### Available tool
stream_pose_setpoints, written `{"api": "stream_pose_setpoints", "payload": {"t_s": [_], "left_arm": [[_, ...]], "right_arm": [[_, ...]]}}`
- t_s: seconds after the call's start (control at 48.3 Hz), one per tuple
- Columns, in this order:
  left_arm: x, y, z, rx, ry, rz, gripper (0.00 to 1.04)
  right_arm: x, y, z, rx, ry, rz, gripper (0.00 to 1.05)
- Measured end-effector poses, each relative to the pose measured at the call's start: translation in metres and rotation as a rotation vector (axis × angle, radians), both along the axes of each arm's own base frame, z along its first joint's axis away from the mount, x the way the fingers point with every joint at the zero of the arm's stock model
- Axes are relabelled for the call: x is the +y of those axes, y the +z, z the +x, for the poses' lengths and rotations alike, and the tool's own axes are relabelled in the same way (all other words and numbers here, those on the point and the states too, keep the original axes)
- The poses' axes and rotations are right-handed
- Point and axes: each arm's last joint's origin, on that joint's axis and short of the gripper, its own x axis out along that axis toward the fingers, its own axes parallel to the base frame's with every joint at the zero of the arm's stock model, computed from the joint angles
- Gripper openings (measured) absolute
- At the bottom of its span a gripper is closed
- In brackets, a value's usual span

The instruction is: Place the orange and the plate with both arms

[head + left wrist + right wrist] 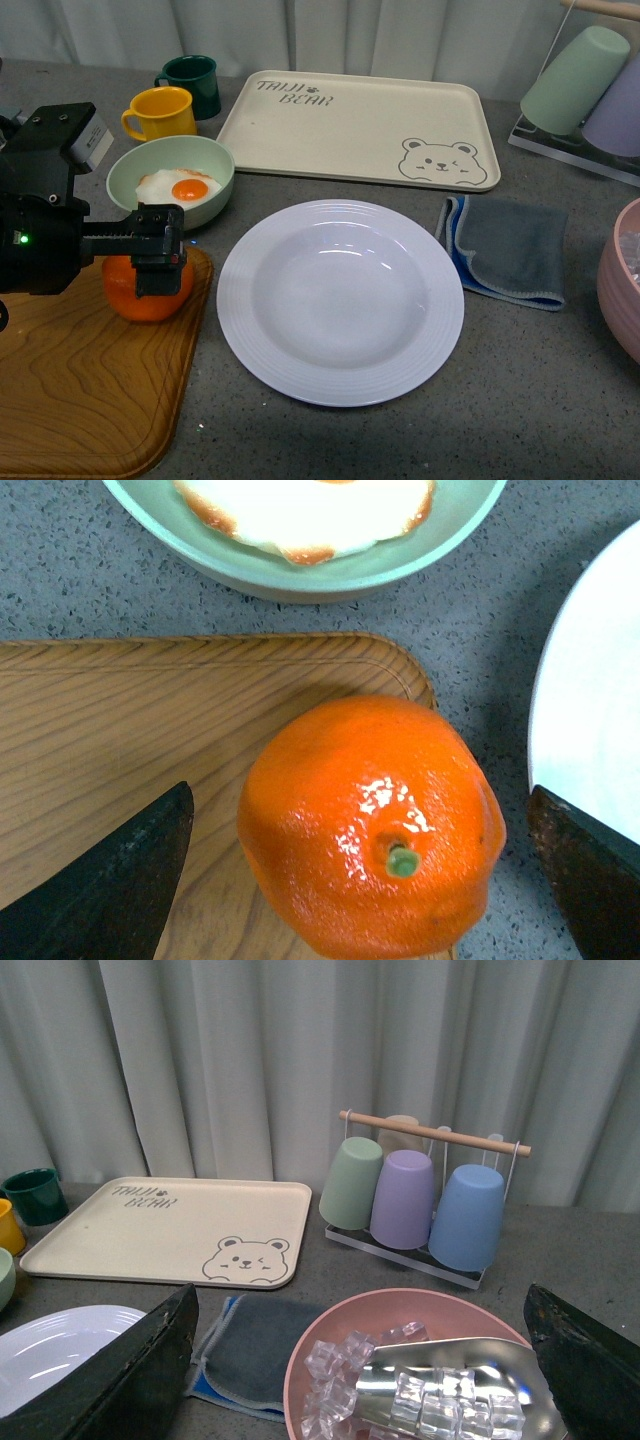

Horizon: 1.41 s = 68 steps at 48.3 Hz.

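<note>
Nothing placed yet: the open left hand [158, 255] straddles the ungripped orange [370, 825] at 9 o'clock of the plate [240, 300]; the right hand [360, 1305], open and empty, has not taken the plate.

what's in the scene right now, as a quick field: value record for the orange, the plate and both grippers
orange: on the corner of the wooden tray nearest the plate
plate: empty, on the counter beside the wooden tray, nothing touching it
left gripper: open, one finger on each side of the orange, gaps on both sides
right gripper: open, holding nothing, near the pink bowl of ice
beyond the orange: green bowl with a fried egg
</note>
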Motion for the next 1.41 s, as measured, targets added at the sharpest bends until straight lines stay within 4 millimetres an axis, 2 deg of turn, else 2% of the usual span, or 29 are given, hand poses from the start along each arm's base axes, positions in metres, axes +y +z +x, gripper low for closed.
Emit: {"api": "stream_pose_setpoints", "payload": {"t_s": [0.145,0.186,0.373,0.518,0.808,0.932,1.097,1.201,1.305,1.408], "left_arm": [[0.001,-0.002,0.004,0.01,0.005,0.003,0.98],[0.001,-0.002,0.004,0.011,0.005,0.001,0.95],[0.002,-0.003,0.004,0.027,0.003,-0.005,0.69],[0.004,-0.002,0.005,0.031,0.011,-0.005,0.55],[-0.004,0.031,0.005,-0.073,-0.023,-0.045,0.52],[-0.03,0.041,0.003,-0.103,-0.099,-0.061,0.51],[-0.063,0.042,0.004,-0.127,-0.163,-0.096,0.51],[-0.084,0.035,0.003,-0.12,-0.193,-0.107,0.51],[-0.109,0.02,0.001,-0.083,-0.232,-0.114,0.51],[-0.12,0.008,0.001,-0.058,-0.229,-0.116,0.51]], "right_arm": [[0.0,0.0,0.0,0.0,0.0,0.0,0.95],[0.0,0.0,0.0,0.0,0.0,0.0,0.95],[0.0,0.0,0.0,0.0,0.0,0.0,0.95],[0.0,0.0,0.0,0.0,0.0,0.0,0.95],[0.0,0.0,0.0,0.0,0.0,0.0,0.95],[0.0,0.0,0.0,0.0,0.0,0.0,0.95],[0.0,0.0,0.0,0.0,0.0,0.0,0.95],[0.0,0.0,0.0,0.0,0.0,0.0,0.95],[0.0,0.0,0.0,0.0,0.0,0.0,0.95],[0.0,0.0,0.0,0.0,0.0,0.0,0.95]]}}
